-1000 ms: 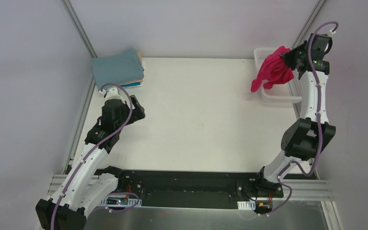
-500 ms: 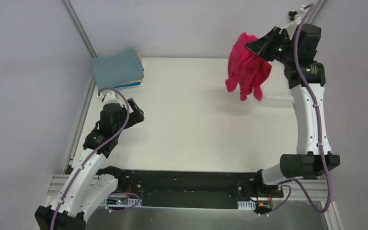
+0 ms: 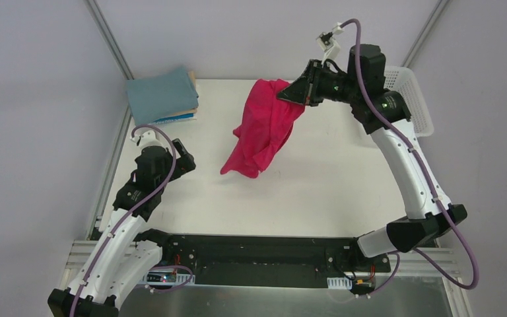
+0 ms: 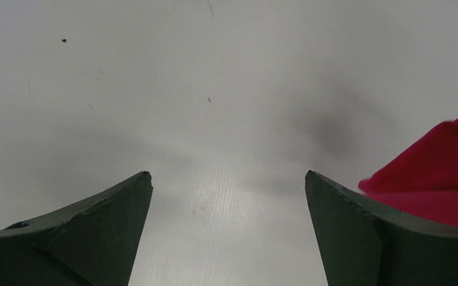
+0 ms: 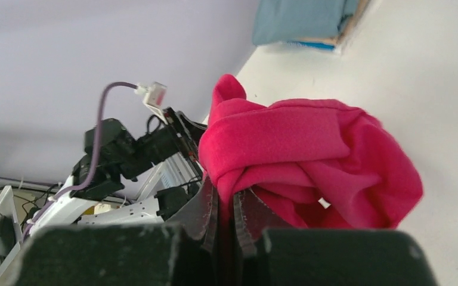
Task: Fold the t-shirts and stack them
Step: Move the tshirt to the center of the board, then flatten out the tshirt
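Pale table [image 3: 317,185], crimson t-shirt [image 3: 262,129] hanging over its middle from the right gripper [image 3: 290,94], clenched on the cloth.
The shirt's long axis droops from the far edge toward the near-left. The folded stack [image 3: 163,96] sits in the far-left corner. The left gripper [image 3: 185,158], spread wide and empty, is nearer the shirt's loose lower end, so it looks better placed to take it.

**A:** where's everything sitting rn?

**B:** folded stack [image 3: 163,96] is on the bench [image 3: 317,191], far-left corner, and the basket [image 3: 414,99] is far-right. loose t-shirt [image 3: 262,129] hangs from the right tool [image 3: 290,94] over the far middle. left tool [image 3: 183,157] is just in front of the stack.
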{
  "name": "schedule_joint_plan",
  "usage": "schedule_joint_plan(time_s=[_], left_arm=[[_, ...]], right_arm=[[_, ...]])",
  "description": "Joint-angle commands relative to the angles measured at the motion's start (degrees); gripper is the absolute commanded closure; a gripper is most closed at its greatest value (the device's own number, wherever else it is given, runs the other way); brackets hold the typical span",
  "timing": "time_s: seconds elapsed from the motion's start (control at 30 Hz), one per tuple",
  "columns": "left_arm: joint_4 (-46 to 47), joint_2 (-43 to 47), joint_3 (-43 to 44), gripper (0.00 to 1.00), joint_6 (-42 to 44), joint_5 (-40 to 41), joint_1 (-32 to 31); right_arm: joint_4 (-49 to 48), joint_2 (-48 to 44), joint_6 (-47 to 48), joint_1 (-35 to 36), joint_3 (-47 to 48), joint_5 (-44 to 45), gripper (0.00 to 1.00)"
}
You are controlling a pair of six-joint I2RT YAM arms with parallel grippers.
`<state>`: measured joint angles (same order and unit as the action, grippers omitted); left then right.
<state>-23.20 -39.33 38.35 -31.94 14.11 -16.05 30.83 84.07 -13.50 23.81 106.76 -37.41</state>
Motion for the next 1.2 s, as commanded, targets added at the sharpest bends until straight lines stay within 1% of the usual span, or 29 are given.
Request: schedule_joint_plan(time_s=[0.0, 0.1, 0.13, 0.2, 0.27, 0.33, 0.37, 0.4, 0.43, 0.47, 0.53, 0.6, 0.63, 0.67, 0.73, 0.77, 0.83, 0.93, 1.0, 1.1, 1.17], left_arm=[[-0.4, -0.3, -0.7, 0.0, -1.3, 2.1, 0.2], [-0.4, -1.8, -0.4, 0.0, -1.2, 1.7, 0.2], [-0.4, -2.3, -0.2, 0.0, -1.2, 1.5, 0.2], [-0.3, -3.5, 0.0, 0.0, -1.3, 0.8, 0.2], [-0.3, -4.5, 0.3, 0.0, -1.3, 0.0, 0.2], [-0.2, -5.7, 0.4, 0.0, -1.6, -0.9, 0.2], [-0.1, -6.3, 0.5, 0.0, -1.9, -1.7, 0.2], [0.2, -6.8, 0.6, 0.0, -2.0, -2.9, 0.2], [0.5, -7.8, 0.7, 0.0, -2.1, -4.6, 0.2], [0.8, -8.7, 0.8, 0.0, -2.2, -6.3, 0.2], [1.9, -10.6, 0.6, 0.0, -2.5, -10.3, 0.2], [3.6, -12.5, 0.1, 0.0, -2.8, -14.5, 0.2], [4.7, -13.5, -0.3, 0.0, -3.0, -16.8, 0.2], [5.8, -14.5, -0.7, 0.0, -3.1, -19.2, 0.1], [8.7, -16.6, -1.6, 0.0, -3.8, -23.2, 0.0], [9.8, -17.5, -2.1, 0.0, -4.2, -24.7, -0.1], [11.8, -19.6, -2.8, 0.0, -4.8, -27.4, -0.7], [14.7, -22.5, -3.6, 0.0, -5.3, -30.7, -1.8], [16.8, -24.5, -4.0, 0.0, -5.5, -31.9, -3.0], [20.0, -28.5, -4.2, 0.06, -5.9, -34.2, -4.6], [21.5, -31.2, -3.8, 0.09, -5.7, -35.3, -5.8]], right_arm=[[-4.5, -0.2, -2.2, -0.5, -11.5, 1.9, 1.0], [-6.2, -0.7, -4.5, -3.4, -22.4, 8.1, 1.0], [-6.3, 0.1, -5.7, -5.3, -26.7, 9.0, 1.0], [-6.3, 1.8, -6.9, -9.8, -32.0, 9.2, 1.0], [-6.6, 3.9, -5.9, -14.0, -36.2, 9.5, 0.96], [-6.7, 5.7, -5.1, -17.7, -38.2, 12.2, 0.9], [-6.6, 6.5, -5.2, -18.8, -38.7, 14.9, 0.85], [-6.3, 7.0, -5.7, -19.4, -38.8, 18.0, 0.71], [-5.7, 7.3, -5.6, -19.7, -38.6, 20.4, 0.55], [-4.8, 7.2, -5.4, -19.7, -38.4, 23.2, 0.44], [-3.4, 6.1, -5.5, -19.3, -38.3, 27.8, 0.28], [-1.3, 3.6, -5.6, -18.1, -38.5, 35.2, 0.09], [0.1, 1.9, -6.0, -17.0, -38.7, 43.3, 0.02], [1.7, 0.0, -6.8, -15.7, -39.1, 49.5, 0.01], [3.8, -4.3, -8.5, -12.9, -40.8, 58.0, 0.01], [4.6, -6.7, -9.9, -11.4, -42.3, 60.5, 0.0], [5.8, -12.0, -11.8, -8.5, -45.9, 62.4, 0.01], [7.8, -17.6, -15.6, -4.7, -50.8, 60.5, 0.01], [6.9, -20.9, -15.8, -1.6, -54.8, 57.3, 0.01], [3.4, -24.0, -15.6, 2.0, -60.5, 49.5, 0.0], [1.2, -24.0, -16.0, 3.9, -63.0, 46.4, 0.01]])
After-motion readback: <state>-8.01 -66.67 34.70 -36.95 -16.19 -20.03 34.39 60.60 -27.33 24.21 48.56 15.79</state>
